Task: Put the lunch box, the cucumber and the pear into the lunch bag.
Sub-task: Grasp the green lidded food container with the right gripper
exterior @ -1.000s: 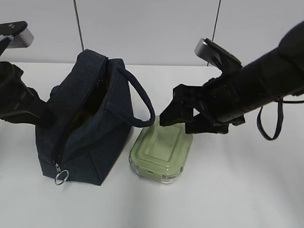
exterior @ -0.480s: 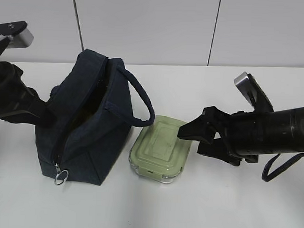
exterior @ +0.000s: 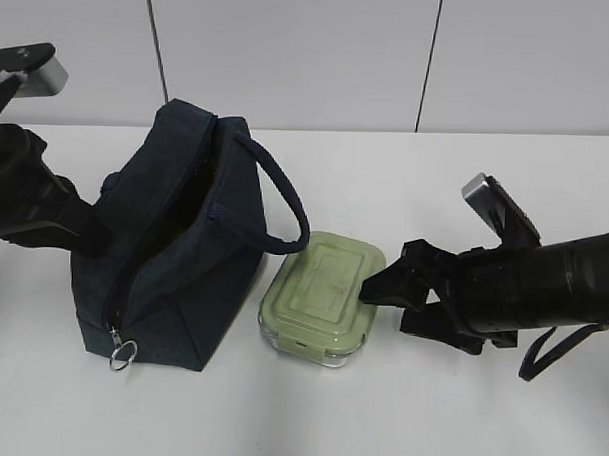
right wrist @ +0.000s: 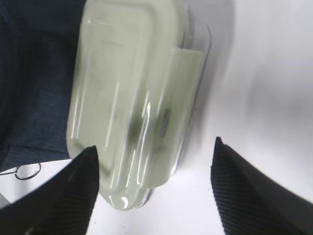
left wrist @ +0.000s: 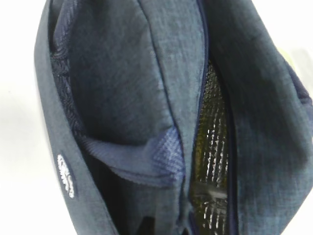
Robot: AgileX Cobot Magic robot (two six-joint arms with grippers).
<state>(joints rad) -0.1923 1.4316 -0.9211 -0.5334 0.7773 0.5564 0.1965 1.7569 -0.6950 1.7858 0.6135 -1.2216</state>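
Right wrist view: right gripper (right wrist: pixel 154 188) fingers spread wide, holding nothing, straddling the near end of the lunch box (right wrist: pixel 132 93), which sits on the tabletop (exterior: pixel 458 413) touching the lunch bag (exterior: pixel 168 263). Box not packed yet. Bag top unzipped; foil lining shows. Left gripper shut, pinching the bag's left side. Cucumber and pear not visible; possibly already inside.
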